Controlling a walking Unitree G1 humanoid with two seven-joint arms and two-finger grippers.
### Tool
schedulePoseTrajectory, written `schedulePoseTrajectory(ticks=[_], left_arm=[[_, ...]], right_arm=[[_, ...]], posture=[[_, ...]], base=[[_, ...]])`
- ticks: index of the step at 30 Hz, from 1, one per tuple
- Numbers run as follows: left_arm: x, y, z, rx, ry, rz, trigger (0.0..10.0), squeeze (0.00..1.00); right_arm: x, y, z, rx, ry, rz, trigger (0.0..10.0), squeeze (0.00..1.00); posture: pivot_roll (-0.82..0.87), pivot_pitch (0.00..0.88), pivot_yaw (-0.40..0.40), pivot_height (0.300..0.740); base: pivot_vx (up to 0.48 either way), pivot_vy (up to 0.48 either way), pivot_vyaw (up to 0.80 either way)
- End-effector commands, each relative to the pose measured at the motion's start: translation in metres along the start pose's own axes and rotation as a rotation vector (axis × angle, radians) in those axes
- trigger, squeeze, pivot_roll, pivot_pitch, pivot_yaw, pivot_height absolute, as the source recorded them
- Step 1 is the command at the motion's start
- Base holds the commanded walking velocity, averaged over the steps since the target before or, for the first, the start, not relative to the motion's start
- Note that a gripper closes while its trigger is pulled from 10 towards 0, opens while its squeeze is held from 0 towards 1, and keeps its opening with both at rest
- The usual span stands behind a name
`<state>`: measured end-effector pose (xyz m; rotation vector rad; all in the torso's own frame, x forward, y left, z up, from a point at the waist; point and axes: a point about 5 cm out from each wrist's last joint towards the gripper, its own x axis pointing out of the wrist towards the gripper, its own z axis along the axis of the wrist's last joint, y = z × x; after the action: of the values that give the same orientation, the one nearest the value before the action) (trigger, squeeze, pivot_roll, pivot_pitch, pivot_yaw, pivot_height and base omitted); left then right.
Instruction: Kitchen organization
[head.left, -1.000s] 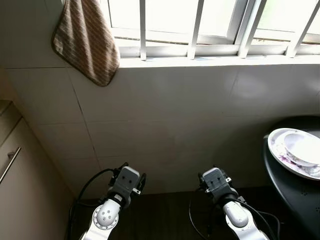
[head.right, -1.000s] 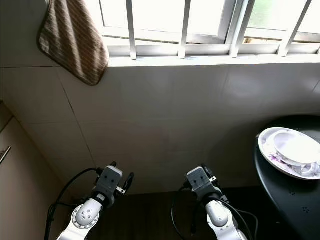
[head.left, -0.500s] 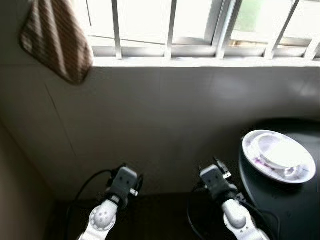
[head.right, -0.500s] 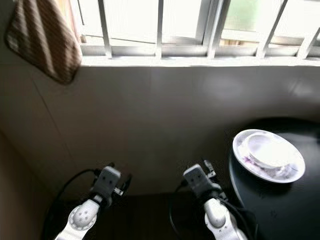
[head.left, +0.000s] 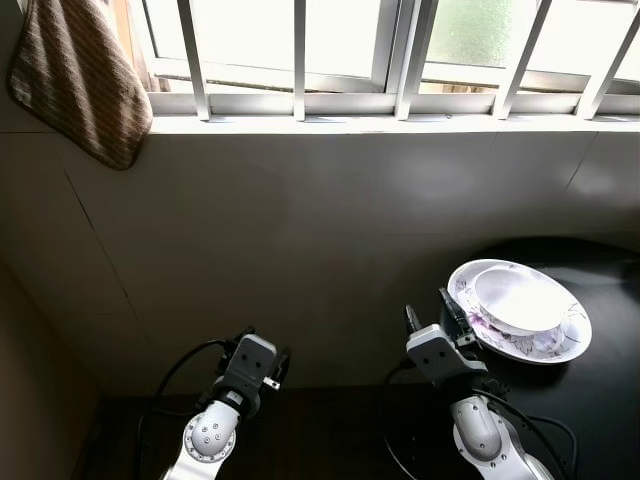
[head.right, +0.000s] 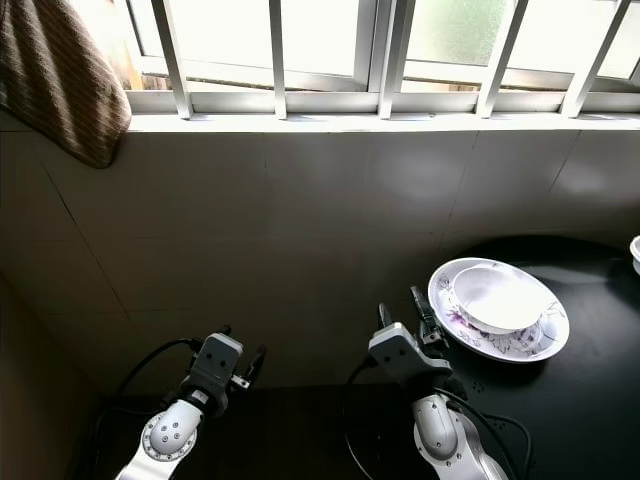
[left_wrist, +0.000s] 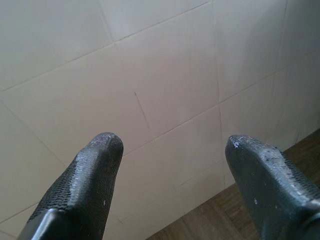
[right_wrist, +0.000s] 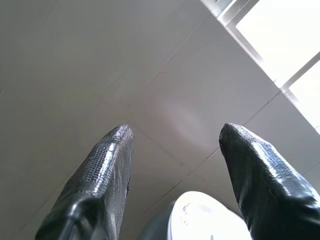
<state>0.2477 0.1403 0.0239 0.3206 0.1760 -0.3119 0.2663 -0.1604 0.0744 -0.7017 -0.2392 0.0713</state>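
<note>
Right gripper (head.left: 428, 312), fingers spread and empty, nears the plate (head.left: 560, 345) and bowl (head.left: 520, 300); a careless reach could shove them.

I am facing a tiled wall (head.left: 300, 230) with a barred window (head.left: 400, 50) sitting above it. A cloth (head.left: 75, 85) is hanging at the upper left, over the wall beside the window. A table (head.left: 600, 400) is standing to my right, against the wall. A plate (head.left: 555, 345) is lying on the table near its left edge, with a bowl (head.left: 520, 298) sitting in it.
</note>
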Motion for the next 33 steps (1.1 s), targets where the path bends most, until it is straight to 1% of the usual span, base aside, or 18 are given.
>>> schedulePoseTrajectory(ticks=[1,2,4,5,6,7,8,10,12,13,14,15,16,18,20,23,28,33], left_arm=[[0.001,0.0,0.005,-0.005,-0.033,-0.008,10.0,0.0],[0.001,0.0,0.005,-0.005,-0.033,-0.008,10.0,0.0],[0.001,0.0,0.004,0.004,-0.023,-0.01,10.0,0.0],[0.002,0.0,0.004,0.014,-0.019,-0.013,10.0,0.0],[0.002,0.0,0.004,0.016,-0.021,-0.014,10.0,0.0],[0.002,0.0,0.005,0.016,-0.021,-0.011,10.0,0.0],[0.002,0.0,0.005,0.016,-0.021,-0.011,10.0,0.0],[0.002,0.0,0.005,0.014,-0.023,-0.007,10.0,0.0],[0.003,0.0,0.005,0.013,-0.026,-0.003,10.0,0.0],[0.003,0.0,0.006,0.003,-0.033,0.001,10.0,0.0],[0.003,0.0,0.007,-0.003,-0.041,0.004,10.0,0.0],[0.003,0.0,0.007,-0.003,-0.041,0.004,10.0,0.0],[0.002,-0.001,0.007,-0.001,-0.043,0.003,10.0,0.0],[0.002,0.0,0.007,-0.007,-0.041,0.007,10.0,0.0],[0.002,0.0,0.006,-0.011,-0.039,0.009,10.0,0.0],[0.002,-0.001,0.007,-0.008,-0.04,0.008,10.0,0.0],[0.001,-0.001,0.006,-0.011,-0.038,0.007,10.0,0.0],[0.001,0.0,0.005,-0.015,-0.034,0.002,10.0,0.0]], right_arm=[[0.01,-0.011,-0.001,-0.042,0.018,-0.036,10.0,0.0],[0.01,-0.011,-0.001,-0.042,0.018,-0.036,10.0,0.0],[0.014,-0.015,-0.005,0.001,0.058,-0.045,10.0,0.0],[0.02,-0.019,-0.007,0.027,0.077,-0.032,10.0,0.0],[0.023,-0.02,-0.008,0.031,0.084,-0.021,10.0,0.0],[0.028,-0.021,-0.012,0.07,0.127,0.015,10.0,0.0],[0.03,-0.021,-0.014,0.086,0.143,0.025,10.0,0.0],[0.034,-0.026,-0.017,0.131,0.18,0.009,10.0,0.0],[0.039,-0.033,-0.02,0.151,0.204,-0.01,10.0,0.0],[0.043,-0.038,-0.021,0.148,0.218,-0.018,10.0,0.0],[0.052,-0.052,-0.023,0.156,0.244,-0.049,10.0,0.0],[0.052,-0.052,-0.023,0.156,0.244,-0.049,10.0,0.0],[0.059,-0.063,-0.024,0.176,0.269,-0.074,10.0,0.0],[0.063,-0.071,-0.023,0.175,0.278,-0.097,10.0,0.0],[0.065,-0.07,-0.022,0.237,0.291,-0.089,10.0,0.0],[0.066,-0.067,-0.022,0.279,0.303,-0.066,10.0,0.0],[0.069,-0.063,-0.014,0.365,0.273,0.002,10.0,0.0],[0.067,-0.055,-0.012,0.462,0.329,0.065,10.0,0.0]], posture=[[0.06,0.0,-0.022,0.74],[0.06,0.0,-0.022,0.74],[0.06,0.0,-0.023,0.74],[0.06,0.0,-0.022,0.74],[0.06,0.0,-0.023,0.74],[0.06,0.0,-0.023,0.74],[0.06,0.0,-0.023,0.74],[0.07,0.0,-0.029,0.74],[0.07,0.0,-0.031,0.74],[0.07,0.0,-0.031,0.74],[0.07,0.0,-0.034,0.74],[0.07,0.0,-0.034,0.74],[0.07,0.0,-0.039,0.74],[0.07,0.0,-0.04,0.74],[0.07,0.0,-0.041,0.74],[0.07,0.0,-0.043,0.74],[0.07,0.0,-0.04,0.74],[0.07,0.0,-0.034,0.74]], base=[[0.0,0.0,0.0],[0.0,0.0,0.0],[0.0,0.0,0.0],[0.0,-0.244,0.0],[0.0,-0.311,0.0],[0.0,-0.394,0.0],[0.0,-0.394,0.0],[0.0,-0.382,0.0],[0.0,-0.334,0.0],[0.0,0.0,0.0],[0.0,0.0,0.0],[0.0,0.0,0.0],[0.0,0.0,0.0],[0.0,0.0,0.0],[0.0,0.0,0.0],[0.0,0.0,0.0],[0.0,0.0,0.0],[0.0,0.0,0.0]])
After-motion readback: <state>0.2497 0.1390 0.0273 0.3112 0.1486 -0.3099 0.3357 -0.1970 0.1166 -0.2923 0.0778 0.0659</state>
